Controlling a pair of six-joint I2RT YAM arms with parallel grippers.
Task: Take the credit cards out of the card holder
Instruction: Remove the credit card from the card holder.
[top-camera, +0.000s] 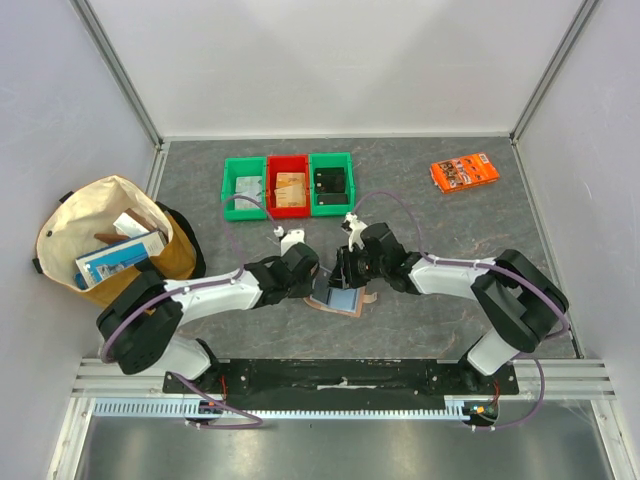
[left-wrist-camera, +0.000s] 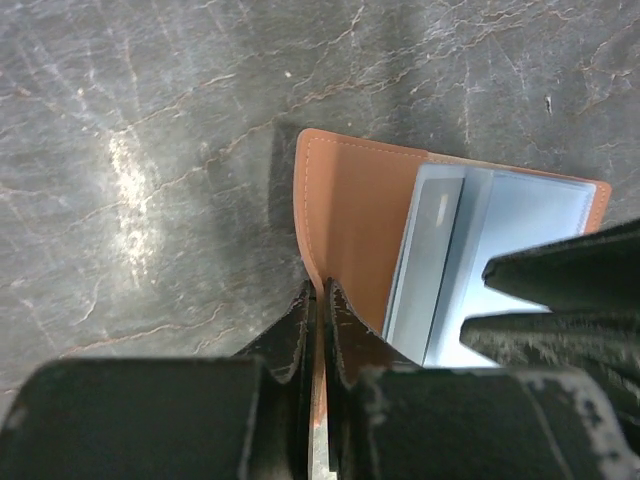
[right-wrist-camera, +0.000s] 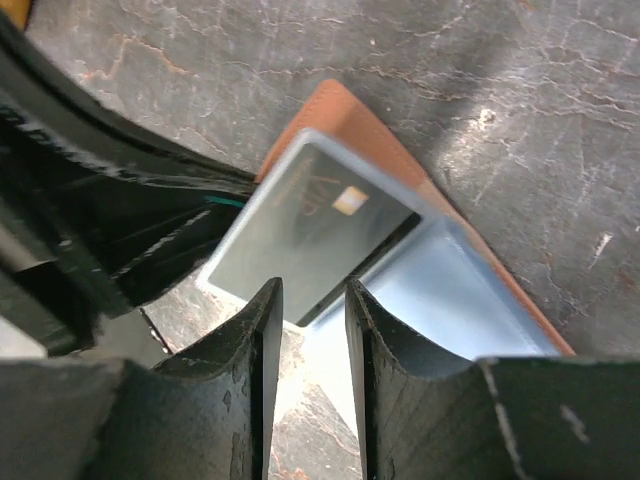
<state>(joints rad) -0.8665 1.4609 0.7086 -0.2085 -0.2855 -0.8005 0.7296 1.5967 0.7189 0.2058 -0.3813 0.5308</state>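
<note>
Pinched between the pressed-together fingers of the left claw (left-wrist-camera: 318, 300): the near edge of the wallet (left-wrist-camera: 350, 210), its brown leather flap running straight ahead of the tips. Lying open on the grey stone-patterned table (left-wrist-camera: 150, 150), light blue inner panel to the right of that claw. Tilted up off the blue panel, directly ahead of the right claw (right-wrist-camera: 312, 300): a grey card (right-wrist-camera: 310, 235) with a small gold chip. Spread a little, the right fingers (right-wrist-camera: 255, 360), with a clear gap between them; lower corner of the card just at the mouth of that gap, not clamped, contact impossible to tell. Close by on the left of the right claw, the dark fingers of the left one. From above, both claws tip to tip over the wallet. Well beyond both claws, a row of bins: left green bin (top-camera: 245, 187), red bin (top-camera: 290, 185), right green bin (top-camera: 332, 180), small things inside each. Far beyond and to the right of the right claw, an orange packet (top-camera: 465, 172). Well off to the left of the left claw, a cream cloth bag (top-camera: 110, 240) holding boxes.
</note>
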